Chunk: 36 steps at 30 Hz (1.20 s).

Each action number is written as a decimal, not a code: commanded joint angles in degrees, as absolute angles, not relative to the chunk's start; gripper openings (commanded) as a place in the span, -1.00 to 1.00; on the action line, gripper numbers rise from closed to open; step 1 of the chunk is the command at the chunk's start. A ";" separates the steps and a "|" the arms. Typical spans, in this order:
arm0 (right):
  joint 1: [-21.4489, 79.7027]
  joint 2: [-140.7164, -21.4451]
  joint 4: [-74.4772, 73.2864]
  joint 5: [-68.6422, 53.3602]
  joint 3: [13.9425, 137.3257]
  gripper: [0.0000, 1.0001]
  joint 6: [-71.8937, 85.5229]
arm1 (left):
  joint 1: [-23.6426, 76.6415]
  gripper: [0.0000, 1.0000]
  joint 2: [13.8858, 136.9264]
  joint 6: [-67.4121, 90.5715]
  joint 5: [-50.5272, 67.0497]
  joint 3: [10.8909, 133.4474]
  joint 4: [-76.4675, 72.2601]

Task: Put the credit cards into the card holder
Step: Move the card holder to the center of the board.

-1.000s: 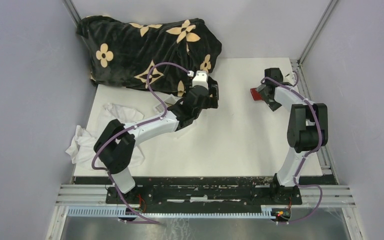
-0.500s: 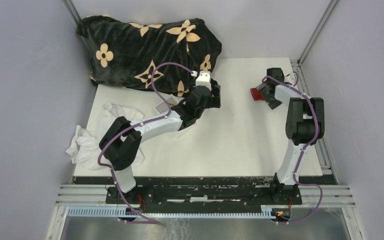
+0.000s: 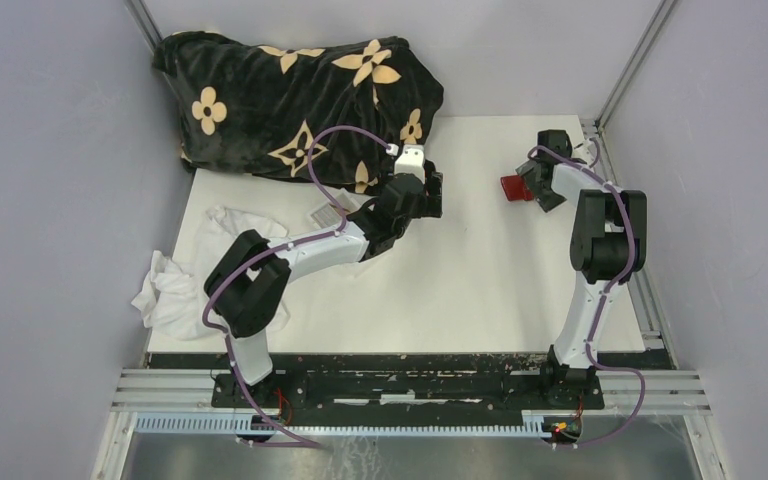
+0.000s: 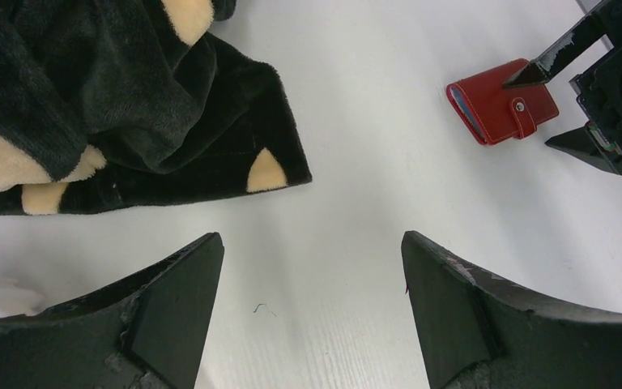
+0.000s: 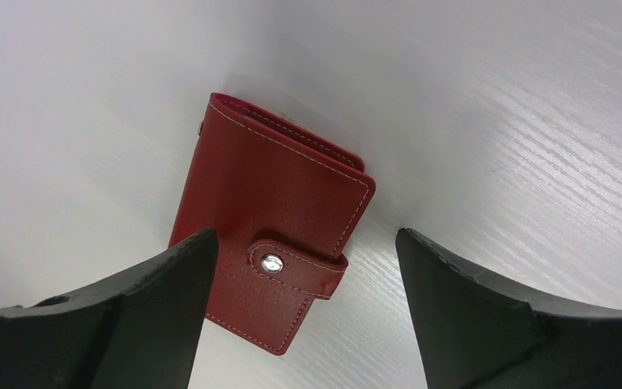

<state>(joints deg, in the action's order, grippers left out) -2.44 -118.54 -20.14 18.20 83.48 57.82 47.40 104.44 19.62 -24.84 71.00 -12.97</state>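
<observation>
Smooth red leather-like skin with a faint sheen on the card holder, with pale stitching along its edges and a shiny metal-looking stud on its tab. Under the card holder, a white matt table with a fine ribbed grain. Well to the left of the card holder, a deep-piled black plush blanket with tan patches, then a thin crumpled white cloth. Matt black plastic, scuffed pale at the edges, on the right gripper.
</observation>
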 commanded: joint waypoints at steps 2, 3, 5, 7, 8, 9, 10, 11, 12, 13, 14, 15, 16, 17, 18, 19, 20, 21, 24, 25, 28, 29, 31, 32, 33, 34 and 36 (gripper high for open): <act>-2.78 -119.68 -23.37 18.00 86.34 0.71 57.52 | 47.79 0.76 104.41 17.18 -25.02 73.65 -16.04; -2.73 -119.76 -23.85 17.75 86.39 0.66 57.29 | 47.81 0.76 104.41 17.27 -25.00 73.59 -16.08; -2.73 -119.86 -24.71 17.14 86.31 0.57 56.86 | 47.80 0.76 104.33 17.55 -24.99 73.43 -16.08; -2.75 -119.74 -25.23 16.64 86.07 0.49 56.63 | 47.81 0.76 104.33 17.79 -24.92 73.27 -16.08; -2.80 -119.74 -25.46 16.36 85.93 0.44 56.34 | 47.81 0.76 104.28 17.82 -24.88 73.15 -16.08; -2.73 -119.78 -25.73 16.16 85.89 0.40 56.01 | 47.80 0.76 104.18 17.92 -24.94 73.06 -16.08; -2.75 -119.79 -26.13 15.75 85.95 0.37 55.73 | 47.81 0.76 104.08 17.93 -24.96 72.92 -16.11; -2.73 -119.74 -26.50 15.34 85.96 0.33 55.39 | 47.81 0.76 103.87 18.00 -24.96 72.73 -16.09; -2.66 -119.60 -26.72 14.97 85.87 0.29 55.07 | 47.76 0.76 103.70 18.05 -25.07 72.57 -16.08; -2.44 -119.20 -26.86 14.79 85.50 0.28 54.77 | 47.81 0.76 103.57 18.16 -25.18 72.45 -16.08; -2.23 -118.87 -27.06 14.83 85.19 0.26 54.34 | 47.82 0.76 103.42 18.20 -25.22 72.34 -16.08; -1.98 -118.52 -27.11 14.81 84.79 0.21 53.91 | 47.77 0.76 103.25 18.26 -25.22 72.21 -16.08; -1.63 -118.07 -27.34 14.85 84.44 0.18 53.55 | 47.79 0.76 103.05 18.36 -25.22 72.12 -16.06; -1.36 -117.67 -27.46 14.85 84.00 0.14 53.20 | 47.81 0.75 102.83 18.41 -25.30 71.96 -15.96; -1.09 -117.17 -27.55 14.78 83.09 0.13 52.73 | 47.77 0.75 102.61 18.59 -25.50 71.84 -15.73; -0.78 -116.63 -27.55 14.65 82.52 0.11 52.14 | 47.81 0.76 102.35 18.74 -25.68 71.68 -15.42; -0.39 -116.07 -27.58 14.60 81.86 0.11 51.54 | 47.81 0.76 102.12 18.84 -25.86 71.45 -15.06; 0.06 -115.53 -27.62 14.63 81.17 0.10 50.76 | 47.79 0.75 101.86 19.04 -26.11 71.15 -14.59; 2.01 -113.61 -27.86 15.12 78.56 0.09 48.70 | 47.75 0.76 100.60 19.66 -26.69 69.50 -14.15; 2.76 -112.75 -27.49 15.19 77.33 0.09 48.24 | 47.76 0.76 99.96 20.04 -26.80 68.77 -14.15; 5.41 -110.23 -26.60 15.51 73.85 0.08 46.67 | 47.81 0.75 98.35 20.95 -26.73 66.59 -14.09; 6.41 -109.20 -26.44 15.63 72.74 0.08 46.00 | 47.83 0.75 97.79 21.33 -26.72 65.87 -14.02; 8.73 -107.68 -26.33 15.73 70.98 0.08 45.22 | 47.95 0.74 96.69 21.95 -26.81 64.33 -14.04; 9.66 -106.88 -26.05 15.54 69.98 0.08 44.95 | 48.04 0.74 96.21 22.23 -26.81 63.73 -14.05; 10.58 -105.95 -25.69 15.15 68.46 0.08 44.53 | 48.13 0.74 95.82 22.53 -26.81 63.12 -14.06; 11.42 -104.89 -25.23 14.60 67.31 0.07 44.17 | 48.28 0.73 95.47 22.77 -26.76 62.62 -14.06; 12.93 -102.84 -23.95 13.06 64.85 0.03 42.82 | 48.61 0.71 94.96 23.24 -26.69 61.28 -14.06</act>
